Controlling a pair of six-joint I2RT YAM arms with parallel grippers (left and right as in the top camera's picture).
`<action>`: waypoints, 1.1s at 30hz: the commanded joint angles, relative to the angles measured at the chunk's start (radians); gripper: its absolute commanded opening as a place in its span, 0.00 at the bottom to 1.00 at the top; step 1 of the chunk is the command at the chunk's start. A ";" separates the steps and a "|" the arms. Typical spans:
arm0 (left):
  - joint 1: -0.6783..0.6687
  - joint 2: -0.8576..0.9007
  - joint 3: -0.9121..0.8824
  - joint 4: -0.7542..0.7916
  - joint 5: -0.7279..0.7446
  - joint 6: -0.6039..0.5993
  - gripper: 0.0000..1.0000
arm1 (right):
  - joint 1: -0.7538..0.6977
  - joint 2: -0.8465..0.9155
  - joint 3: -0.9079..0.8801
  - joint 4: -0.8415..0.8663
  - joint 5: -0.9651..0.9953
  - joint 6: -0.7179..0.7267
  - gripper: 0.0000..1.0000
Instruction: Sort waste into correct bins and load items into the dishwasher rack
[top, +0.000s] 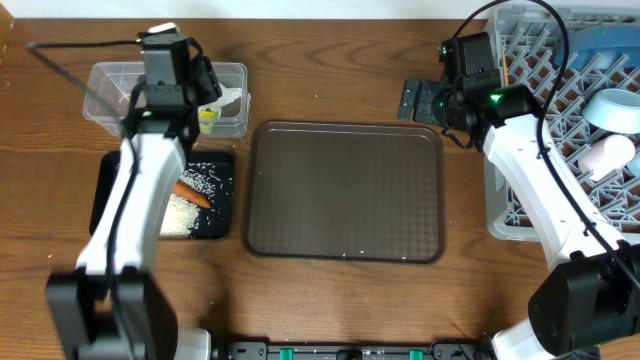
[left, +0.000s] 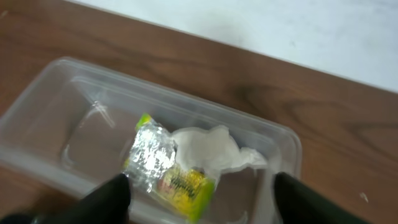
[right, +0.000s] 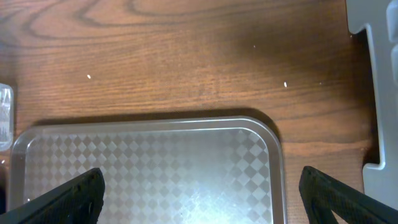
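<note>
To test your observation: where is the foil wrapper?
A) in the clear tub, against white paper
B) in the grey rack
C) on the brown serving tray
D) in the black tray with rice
A: the left wrist view shows the foil wrapper inside the clear tub, touching the white paper.

clear tub | foil wrapper touching crumpled white paper inside | jaws spread, empty
</note>
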 joint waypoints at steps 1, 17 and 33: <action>0.001 -0.143 0.012 -0.109 -0.006 -0.140 0.85 | 0.014 -0.021 0.004 0.002 0.011 0.011 0.99; 0.001 -0.798 -0.046 -0.903 0.283 -0.316 0.98 | 0.014 -0.021 0.004 0.002 0.011 0.011 0.99; 0.001 -1.131 -0.046 -1.358 0.282 -0.348 0.98 | 0.014 -0.021 0.004 0.002 0.011 0.011 0.99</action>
